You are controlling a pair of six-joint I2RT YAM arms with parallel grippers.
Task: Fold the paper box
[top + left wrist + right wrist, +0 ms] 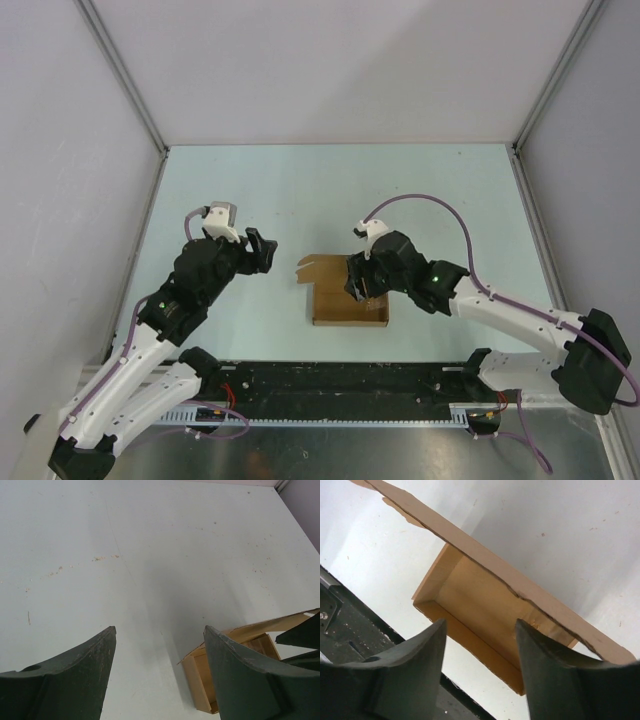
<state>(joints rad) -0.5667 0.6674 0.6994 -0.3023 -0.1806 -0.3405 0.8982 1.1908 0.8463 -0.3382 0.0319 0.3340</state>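
Observation:
The paper box (349, 305) is a brown cardboard tray lying in the middle of the table, its lid flap (320, 268) raised at the far side. My right gripper (362, 283) hovers over the tray's right part. In the right wrist view the right gripper (480, 625) is open, with the tray's inside (485, 610) below the gap and the lid flap (485, 562) slanting across above. My left gripper (262, 252) is left of the box and apart from it. The left gripper (159, 630) is open over bare table, with the box's corner (197, 677) beside its right finger.
A black rail (340, 385) runs along the near edge, close below the box, and it also shows in the right wrist view as the rail (350, 630). Grey enclosure walls (60, 150) stand on the left, right and far sides.

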